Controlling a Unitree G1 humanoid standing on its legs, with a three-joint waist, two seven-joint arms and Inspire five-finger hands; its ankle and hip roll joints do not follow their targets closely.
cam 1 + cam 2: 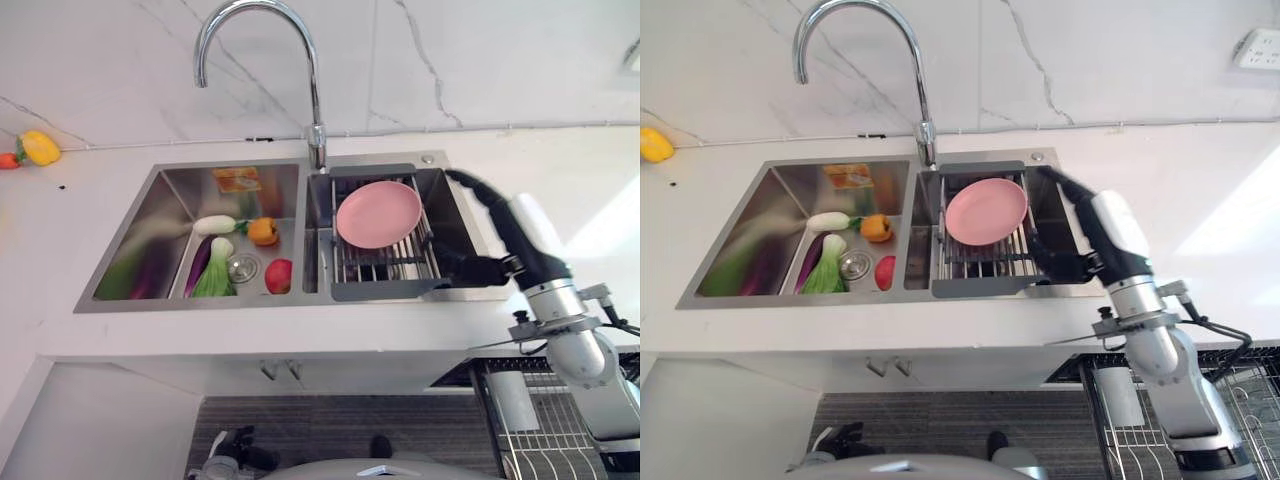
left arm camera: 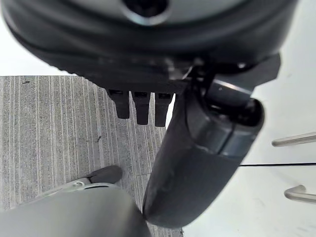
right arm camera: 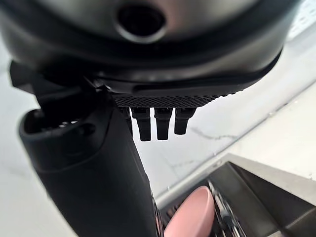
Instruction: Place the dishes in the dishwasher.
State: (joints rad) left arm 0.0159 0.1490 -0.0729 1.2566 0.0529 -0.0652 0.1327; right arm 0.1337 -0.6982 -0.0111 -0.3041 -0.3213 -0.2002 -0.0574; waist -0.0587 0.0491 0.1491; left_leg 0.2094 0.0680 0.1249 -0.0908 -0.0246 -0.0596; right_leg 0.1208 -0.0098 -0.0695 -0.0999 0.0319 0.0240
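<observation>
While the right arm reaches over the front edge of the desk into the right basin of the sink (image 1: 455, 290), the right hand (image 1: 1055, 262) sits low at the right side of the metal rack (image 1: 385, 262) that lies in that basin. In the right wrist view its fingers (image 3: 158, 123) show as short stubs beside the long dark thumb, and I cannot tell whether they are spread or curled; they grip nothing that can be seen. Just beside the hand, toward the faucet, the pink plate (image 1: 378, 213) leans tilted on the rack's wires near the basin's back edge, apart from the fingers.

Across the divider, the left basin holds vegetables around the drain (image 1: 243, 267): a white radish (image 1: 214, 224) and an orange pepper (image 1: 263, 231) toward the back, a purple eggplant (image 1: 199, 264) and a green bok choy (image 1: 216, 275) on the drain's left, a red tomato (image 1: 279, 276) near the front edge. The curved faucet (image 1: 258, 60) rises from the sink's back rim. At the desk's far left corner lies a yellow pepper (image 1: 39, 148).

Below the desk's front edge on the right, a wire dishwasher rack (image 1: 540, 425) stands pulled out.

The left hand (image 2: 143, 106) hangs over grey striped floor (image 2: 54, 128), its fingers showing as stubs; their state cannot be told.
</observation>
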